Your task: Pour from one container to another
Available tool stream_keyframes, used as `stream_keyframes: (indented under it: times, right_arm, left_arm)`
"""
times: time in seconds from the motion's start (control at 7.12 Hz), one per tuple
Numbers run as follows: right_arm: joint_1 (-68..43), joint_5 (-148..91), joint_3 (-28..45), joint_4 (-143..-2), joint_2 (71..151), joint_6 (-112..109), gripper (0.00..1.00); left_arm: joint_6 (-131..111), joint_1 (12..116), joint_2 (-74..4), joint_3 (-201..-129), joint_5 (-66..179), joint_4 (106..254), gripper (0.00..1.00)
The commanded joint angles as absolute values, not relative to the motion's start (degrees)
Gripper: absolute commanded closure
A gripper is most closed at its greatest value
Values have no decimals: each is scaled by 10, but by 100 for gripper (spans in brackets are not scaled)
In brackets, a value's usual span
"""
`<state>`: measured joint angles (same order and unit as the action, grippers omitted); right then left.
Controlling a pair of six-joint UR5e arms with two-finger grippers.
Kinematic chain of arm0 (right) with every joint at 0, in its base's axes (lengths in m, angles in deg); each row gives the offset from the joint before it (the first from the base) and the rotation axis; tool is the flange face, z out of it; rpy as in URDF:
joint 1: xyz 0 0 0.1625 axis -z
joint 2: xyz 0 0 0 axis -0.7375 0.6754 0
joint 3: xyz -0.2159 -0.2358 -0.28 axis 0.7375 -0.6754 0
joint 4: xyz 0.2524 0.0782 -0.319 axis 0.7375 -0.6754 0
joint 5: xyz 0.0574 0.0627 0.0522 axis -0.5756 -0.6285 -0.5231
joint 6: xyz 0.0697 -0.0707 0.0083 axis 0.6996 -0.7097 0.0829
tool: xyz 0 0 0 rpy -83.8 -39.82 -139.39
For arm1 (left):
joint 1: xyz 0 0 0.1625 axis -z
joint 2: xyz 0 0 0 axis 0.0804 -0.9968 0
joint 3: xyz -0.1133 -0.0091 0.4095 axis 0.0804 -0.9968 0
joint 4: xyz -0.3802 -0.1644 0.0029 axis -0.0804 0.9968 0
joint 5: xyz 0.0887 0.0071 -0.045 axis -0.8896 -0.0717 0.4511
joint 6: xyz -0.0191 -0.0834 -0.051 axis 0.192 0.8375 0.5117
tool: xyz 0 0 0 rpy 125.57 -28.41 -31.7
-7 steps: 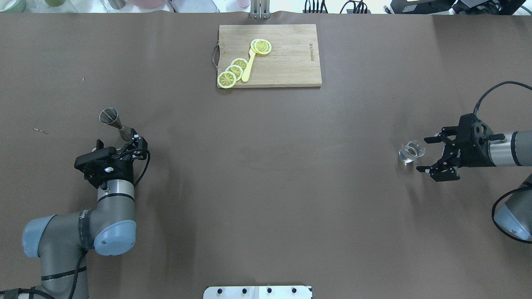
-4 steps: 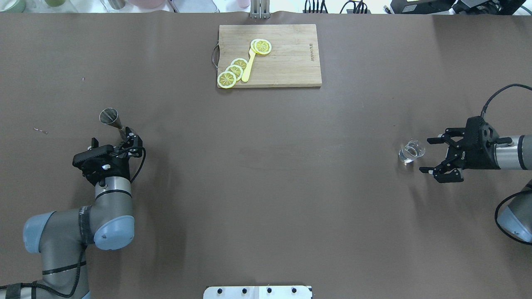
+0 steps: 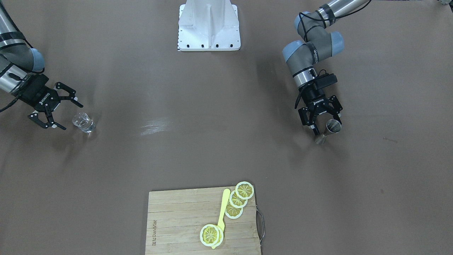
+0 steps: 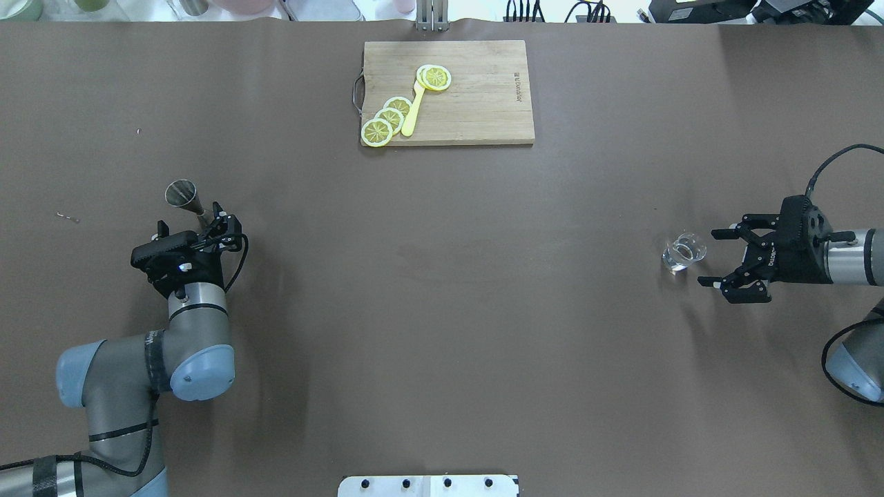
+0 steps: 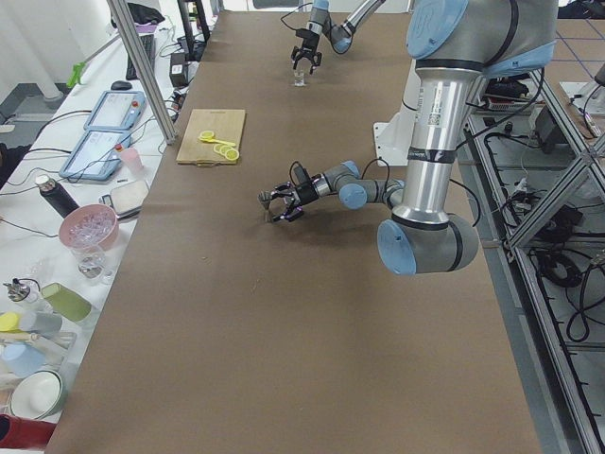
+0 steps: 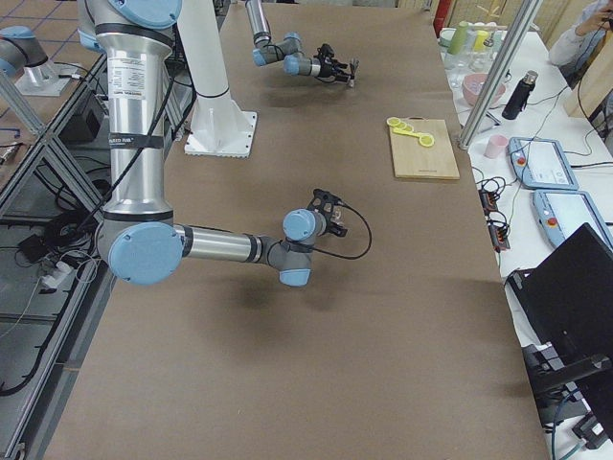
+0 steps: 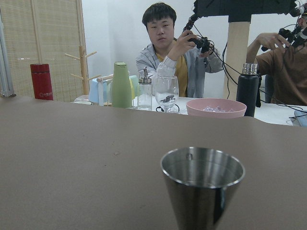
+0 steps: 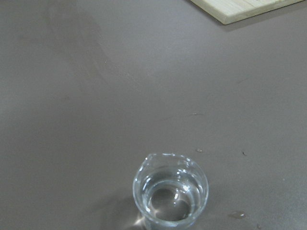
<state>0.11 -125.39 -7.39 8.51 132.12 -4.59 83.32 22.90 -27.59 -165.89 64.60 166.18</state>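
The silver jigger [image 4: 184,194] stands upright at the table's left, and its steel cup [image 7: 202,184] fills the lower left wrist view. My left gripper [image 3: 325,124] is open, its fingers either side of the jigger [image 3: 331,128]; I cannot tell whether they touch it. Over at the right stands the small clear glass [image 4: 684,252] with clear liquid in it, seen close in the right wrist view [image 8: 170,189]. My right gripper [image 4: 708,258] is open, its fingertips just short of the glass [image 3: 84,123] and apart from it.
A wooden cutting board [image 4: 483,110] at the far middle carries lemon slices [image 4: 387,119] and a yellow utensil [image 4: 413,110]. The robot's white base plate [image 3: 209,32] sits at the near middle. Bottles, cups and people are beyond the table's far edge [image 7: 192,115].
My right gripper has drawn back a little from the glass, still open. My left arm has shifted slightly while its gripper stays at the jigger. Neither the jigger nor the glass has moved.
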Motion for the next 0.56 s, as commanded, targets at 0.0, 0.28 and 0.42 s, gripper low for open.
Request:
stream_keyframes:
  times: [0.0, 0.28, 0.42]
  right_arm:
    - [3, -1241, -90, 120, 1311, -9, 0]
    - [8, -1234, -109, 139, 1298, 5, 0]
    - [8, -1234, -112, 142, 1293, 5, 0]
  left_arm:
    - [833, 235, -289, -1645, 634, 1661, 3]
    - [833, 238, -290, -1643, 630, 1662, 9]
    - [833, 238, -291, -1642, 630, 1664, 11]
